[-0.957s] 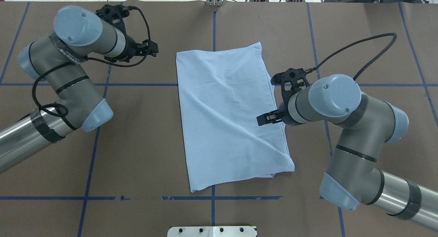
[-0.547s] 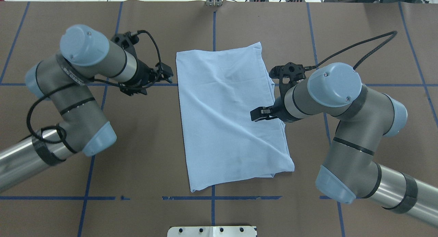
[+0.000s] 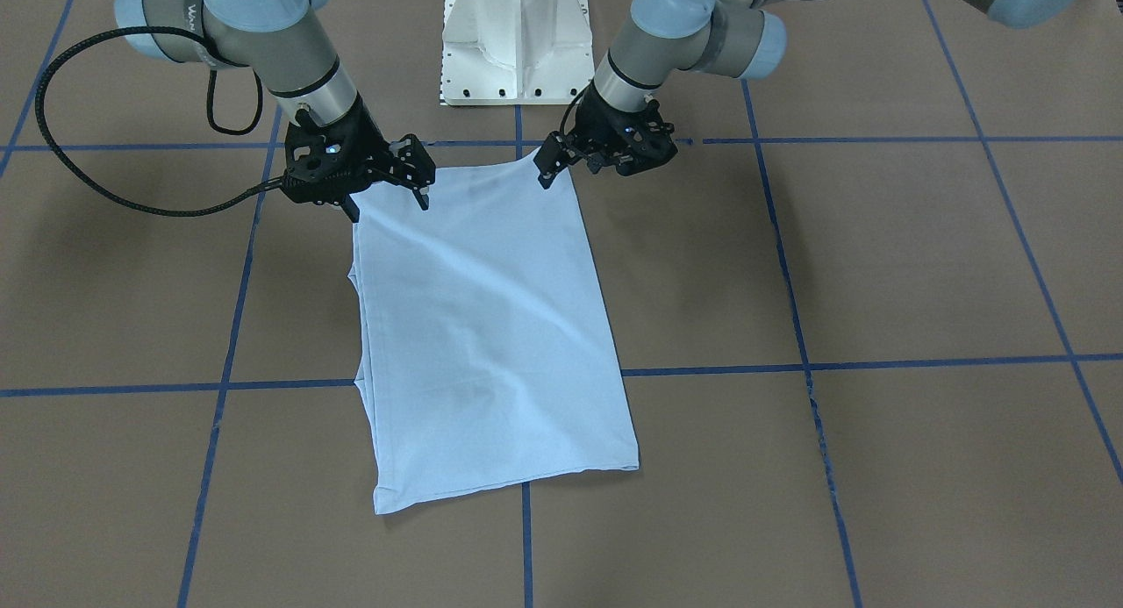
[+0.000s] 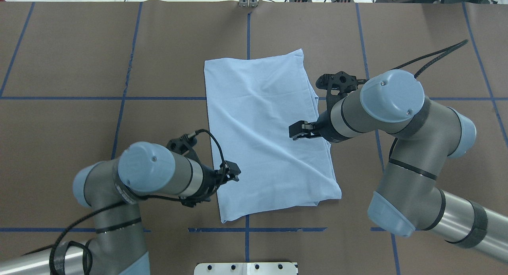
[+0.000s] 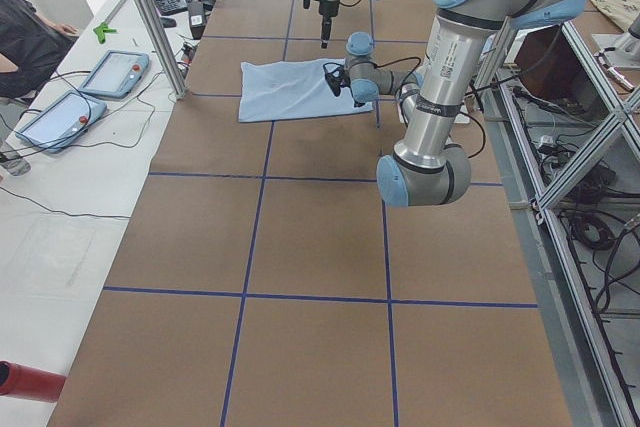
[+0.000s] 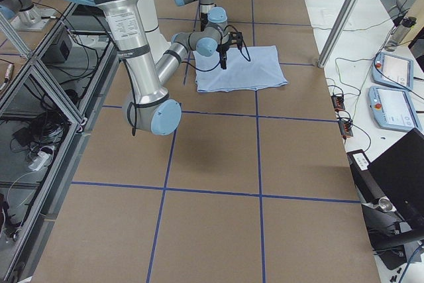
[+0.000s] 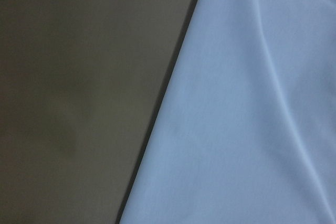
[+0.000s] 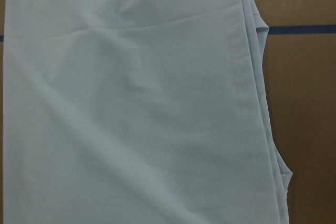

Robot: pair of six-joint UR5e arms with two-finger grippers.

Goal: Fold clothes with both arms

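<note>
Currently, the light blue T-shirt point(image 4: 266, 136) lies folded into a long rectangle, flat on the brown table point(image 4: 79, 68), with soft creases across its top layer.

Left gripper point(image 4: 233, 174): it hangs low over the shirt's long edge on the left arm's side, close to the corner nearest the robot. The cloth extends from beneath its fingertips away toward the right arm. In the left wrist view the shirt point(image 7: 252, 119) fills the right part, its edge runs diagonally, and bare table point(image 7: 79, 98) fills the rest. The fingers do not appear there, but they are spread open.

Right gripper point(image 4: 297, 131): it is positioned over the shirt, just inside the long edge on the right arm's side, with fingertips pointing down at the shirt. In the front-facing view it point(image 3: 419, 180) appears at the shirt's robot-side edge. The right wrist view shows the shirt point(image 8: 131, 103) directly below, with stacked layer edges and a stitched hem at the right, beside a blue tape line point(image 8: 299, 29). Its fingers are spread open.
</note>
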